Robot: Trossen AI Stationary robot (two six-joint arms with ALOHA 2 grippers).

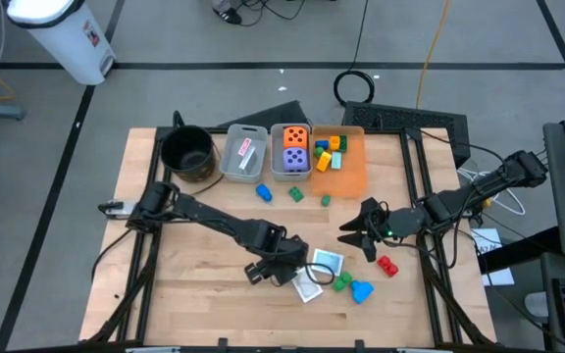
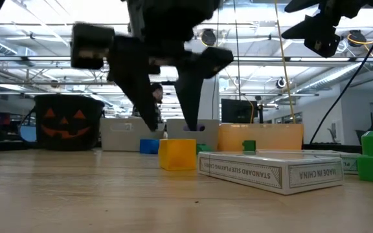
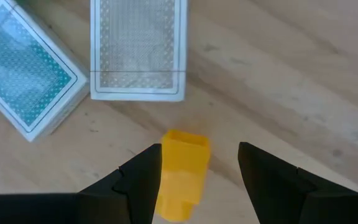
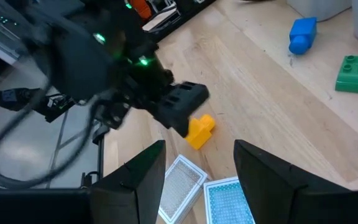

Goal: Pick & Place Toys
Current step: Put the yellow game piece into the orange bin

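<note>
A small yellow block (image 3: 182,174) lies on the wooden table, next to a white-backed card pack (image 3: 137,50) and a teal-backed one (image 3: 23,74). My left gripper (image 3: 197,152) points down over the block and is open, one finger on each side; in the low view its tips (image 2: 170,126) hang a little above the block (image 2: 177,154). My right gripper (image 1: 353,238) is open and holds nothing, raised above the table right of centre. Purple and orange dice (image 1: 293,147) sit in a grey bin.
A black pot (image 1: 186,152), two grey bins (image 1: 243,155) and an orange bin (image 1: 346,172) line the far edge. Loose blue (image 1: 263,192) and green (image 1: 295,195) blocks lie before them. Green (image 1: 341,281), blue (image 1: 361,290) and red (image 1: 385,265) blocks lie right of the cards.
</note>
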